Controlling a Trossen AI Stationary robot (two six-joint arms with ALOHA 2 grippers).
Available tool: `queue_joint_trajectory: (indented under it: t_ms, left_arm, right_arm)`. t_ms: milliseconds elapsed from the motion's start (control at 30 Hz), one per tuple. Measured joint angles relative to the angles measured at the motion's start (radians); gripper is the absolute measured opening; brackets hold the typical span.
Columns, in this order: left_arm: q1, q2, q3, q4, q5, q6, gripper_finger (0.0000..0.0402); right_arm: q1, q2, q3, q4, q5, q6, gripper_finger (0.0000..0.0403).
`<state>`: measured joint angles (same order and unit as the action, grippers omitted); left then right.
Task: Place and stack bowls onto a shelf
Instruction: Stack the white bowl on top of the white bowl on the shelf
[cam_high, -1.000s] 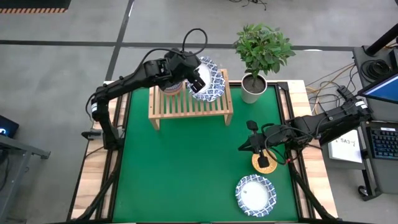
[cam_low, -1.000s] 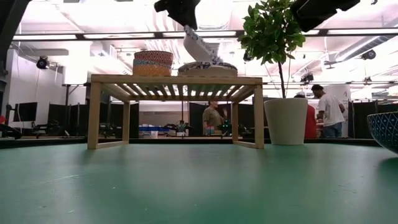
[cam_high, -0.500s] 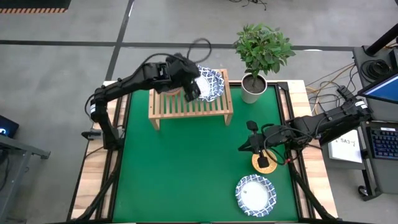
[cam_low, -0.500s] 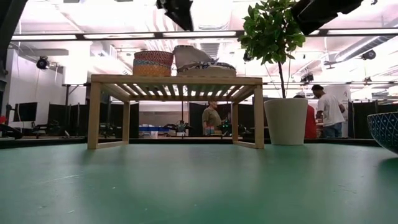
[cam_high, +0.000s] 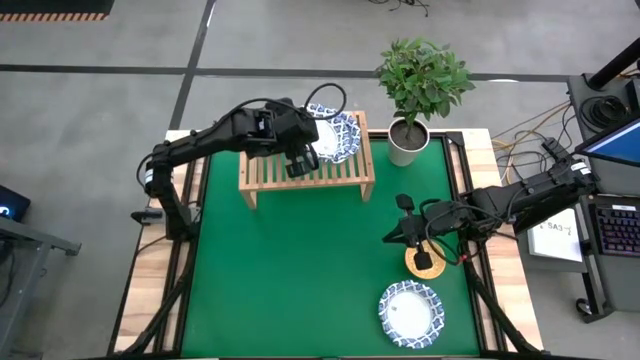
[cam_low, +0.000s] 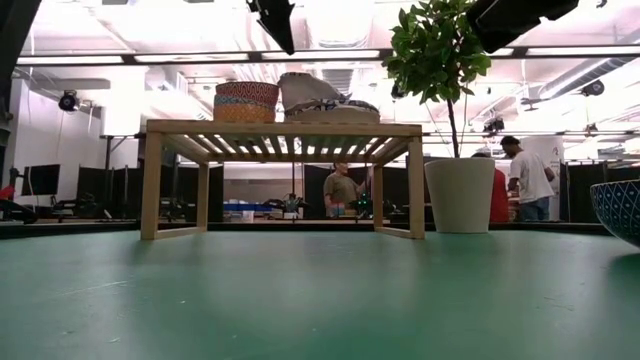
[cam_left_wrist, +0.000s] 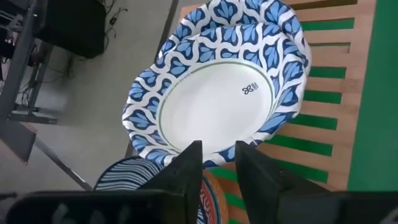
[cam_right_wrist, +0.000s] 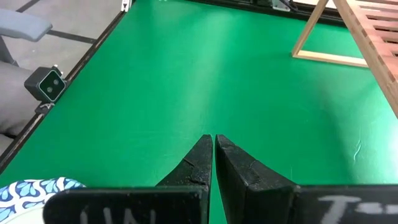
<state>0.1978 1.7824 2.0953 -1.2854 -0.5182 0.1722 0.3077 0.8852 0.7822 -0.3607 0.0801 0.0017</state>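
On the right part of the light-wood shelf (cam_high: 305, 172) lie two white bowls with blue rims (cam_high: 338, 135). The upper one (cam_low: 308, 94) sits tilted in the lower one (cam_low: 340, 110). A stack of small bowls (cam_low: 246, 102) stands to their left on the shelf. My left gripper (cam_left_wrist: 217, 154) hovers open above the shelf, just short of the upper bowl's rim, touching nothing. My right gripper (cam_high: 392, 237) is shut above the table's right part, next to a golden-yellow bowl (cam_high: 427, 263). Another white, blue-rimmed bowl (cam_high: 410, 312) rests on the table near the front edge.
A potted plant in a white pot (cam_high: 408, 140) stands on the table right of the shelf. People move in the room behind the table (cam_low: 525, 175). Bare green table (cam_high: 290, 270) stretches in front of the shelf.
My left gripper has set the tilted white-and-blue bowl down into the bowl on the shelf and let go. It has then drawn back toward the table's near-left side and rolled its wrist. The bowl now lies tilted on the lower one.
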Motion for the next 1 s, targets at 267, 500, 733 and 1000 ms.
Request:
queue_joint_trajectory:
  t_ms: [267,500,733,1000]
  left_arm:
    - [-0.001,-0.001,-0.031,-0.036,0.069,-0.056,0.0066]
    - [0.0,-0.001,-0.138,0.023,0.058,-0.069,0.0065]
    - [0.0,0.0,-0.182,0.068,0.049,-0.069,0.0065]
    - [0.0,0.0,-0.181,0.172,0.046,-0.069,0.0065]
  right_arm:
    - [0.0,0.0,-0.001,0.0,0.0,-0.002,0.0009]
    - [0.0,0.0,-0.002,0.0,0.0,-0.002,0.0009]
    - [0.0,0.0,-0.002,0.0,0.0,-0.002,0.0009]
    - [0.0,0.0,-0.002,0.0,0.0,0.002,0.0009]
